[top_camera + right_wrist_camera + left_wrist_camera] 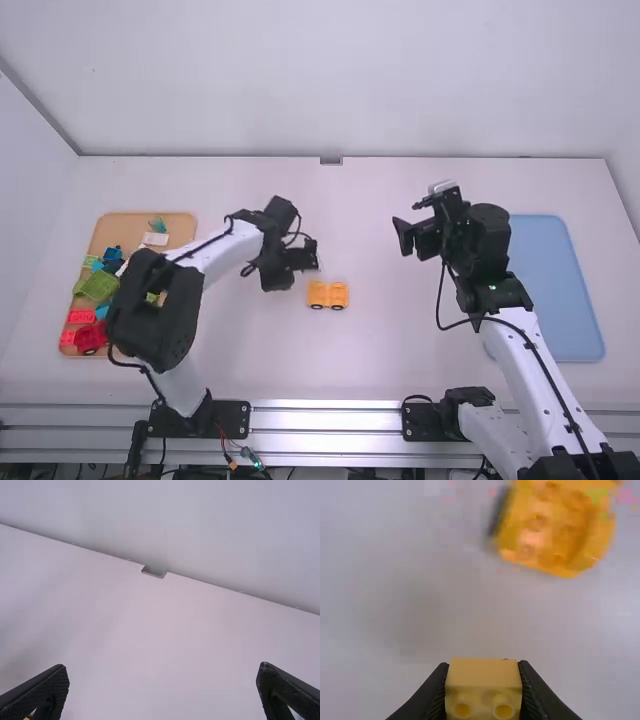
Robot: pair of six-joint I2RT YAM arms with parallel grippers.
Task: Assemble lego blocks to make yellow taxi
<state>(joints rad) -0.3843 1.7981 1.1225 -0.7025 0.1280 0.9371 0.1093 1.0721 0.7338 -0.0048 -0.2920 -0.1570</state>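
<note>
In the high view my left gripper [306, 256] is over the middle of the table, just beyond and left of the yellow taxi body [328, 294], which stands on the table on dark wheels. The left wrist view has my left gripper [483, 687] shut on a pale yellow block [483, 675] with two studs facing the bottom edge. Apart from that block lies the studded taxi body [550, 530]. My right gripper [406, 236] is off to the right of the taxi body; in the right wrist view the right gripper [162, 690] is wide open with nothing between its fingers.
At the left, an orange-brown tray [180, 222] holds several blocks, among them a green one [97, 286] and a red one [91, 337]. A light blue tray [560, 290] lies at the right, partly behind the right arm.
</note>
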